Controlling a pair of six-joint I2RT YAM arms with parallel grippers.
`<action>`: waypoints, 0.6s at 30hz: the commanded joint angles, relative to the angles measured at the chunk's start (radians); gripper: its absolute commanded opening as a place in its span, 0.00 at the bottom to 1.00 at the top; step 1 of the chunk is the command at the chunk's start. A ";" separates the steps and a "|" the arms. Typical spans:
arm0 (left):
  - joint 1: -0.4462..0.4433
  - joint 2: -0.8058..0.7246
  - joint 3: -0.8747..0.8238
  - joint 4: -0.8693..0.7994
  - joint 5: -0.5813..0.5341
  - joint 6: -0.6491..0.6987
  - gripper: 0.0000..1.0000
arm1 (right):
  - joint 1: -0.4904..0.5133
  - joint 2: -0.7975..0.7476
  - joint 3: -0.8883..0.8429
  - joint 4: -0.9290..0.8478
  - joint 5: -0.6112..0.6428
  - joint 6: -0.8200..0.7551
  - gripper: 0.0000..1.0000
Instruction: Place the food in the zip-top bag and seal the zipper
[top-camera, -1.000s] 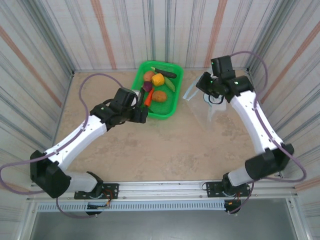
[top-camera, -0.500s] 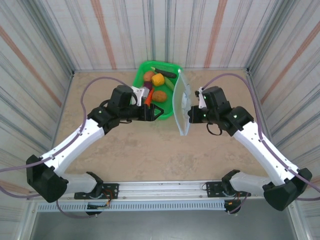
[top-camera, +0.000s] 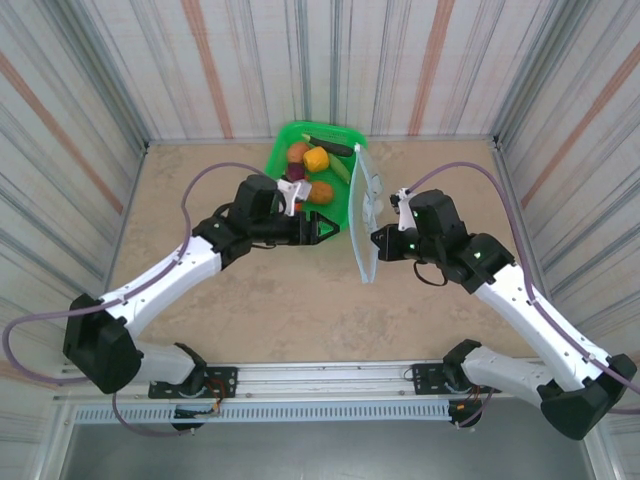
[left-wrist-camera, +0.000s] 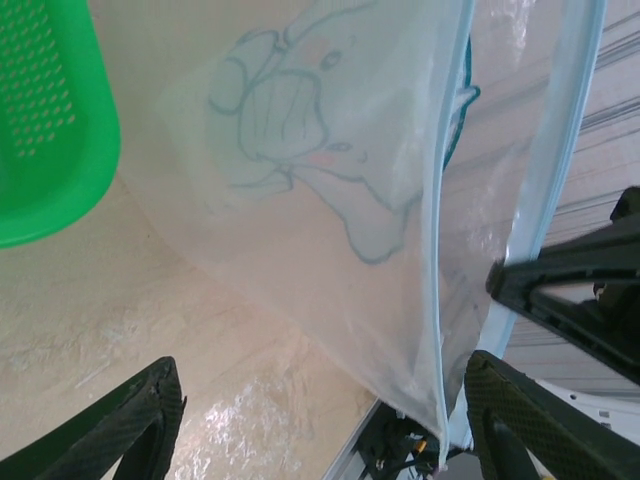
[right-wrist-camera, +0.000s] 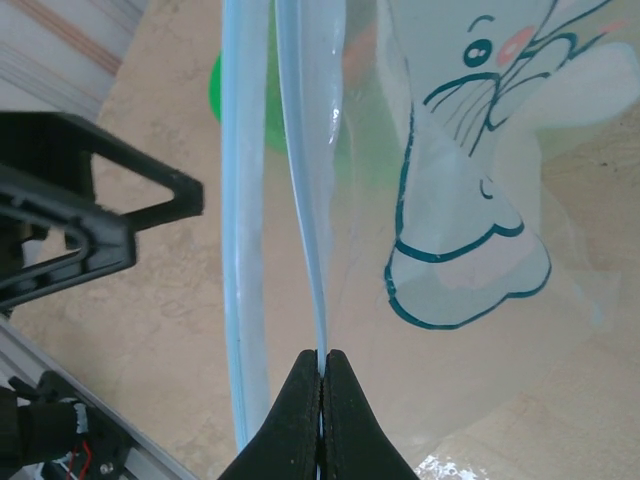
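— Above the desk (top-camera: 250, 300), between the arms, the bag (top-camera: 364, 200) is held upright by the right claw (top-camera: 378, 238), which is pinched together on one lip of the zipper (right-wrist-camera: 305, 200).
— And the left claw (top-camera: 322, 228)?
— Its fingers are apart, near the other lip; nothing is gripped. The food (top-camera: 310, 165) is seen in the basket (top-camera: 276, 152).
— So the step in hand is judged to be opening the mouth. Next, the free lip should be caught and pulled aside gently.
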 joint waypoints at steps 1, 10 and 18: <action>-0.002 0.044 0.043 0.090 0.068 -0.032 0.68 | 0.030 0.018 0.008 -0.011 0.032 0.023 0.00; -0.009 0.139 0.117 0.114 0.063 -0.028 0.42 | 0.060 0.013 -0.012 0.014 0.035 0.052 0.00; -0.054 0.139 0.131 0.109 0.033 -0.010 0.22 | 0.059 0.016 -0.016 0.024 0.084 0.090 0.00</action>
